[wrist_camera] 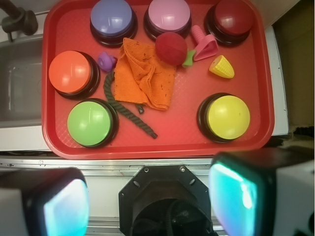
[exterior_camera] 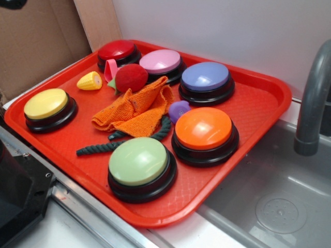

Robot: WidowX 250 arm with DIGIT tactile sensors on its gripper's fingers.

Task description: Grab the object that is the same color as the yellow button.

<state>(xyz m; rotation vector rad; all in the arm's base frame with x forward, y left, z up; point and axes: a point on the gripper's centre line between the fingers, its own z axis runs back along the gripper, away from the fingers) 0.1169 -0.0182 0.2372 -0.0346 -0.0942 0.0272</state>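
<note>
A steel sink (exterior_camera: pixel 289 191) with a grey faucet (exterior_camera: pixel 313 98) sits beside the bench, and a big red tray (exterior_camera: pixel 258 103) lies partly over its edge. From the wrist view the gripper (wrist_camera: pixel 147 201) hangs above the tray's near edge, well apart from everything on it; its jaws are spread wide, the two pale pads (wrist_camera: pixel 234 189) at either side of the picture with nothing between them.

Six dome buttons on black bases ring the tray: the pale green button (exterior_camera: pixel 138 161) and orange button (exterior_camera: pixel 204 129) toward the sink side, the blue-violet button (exterior_camera: pixel 205 76), pink button (exterior_camera: pixel 160 61) and dark red button (exterior_camera: pixel 116 50) along the far edge, and the yellow button (exterior_camera: pixel 46 103) alone at the opposite end.

In the middle lies a crumpled orange cloth (exterior_camera: pixel 137 108), with a dark green rope (exterior_camera: pixel 121 139) running out from under it. A fuzzy red ball (exterior_camera: pixel 131 77) rests against the cloth, touching a pink plastic piece (exterior_camera: pixel 110 70). A small purple toy (exterior_camera: pixel 179 109) sits between the cloth and the orange button.

The yellow corn piece (exterior_camera: pixel 90 81) lies on its side on bare tray, between the yellow button and the dark red one, just beside the pink piece.
</note>
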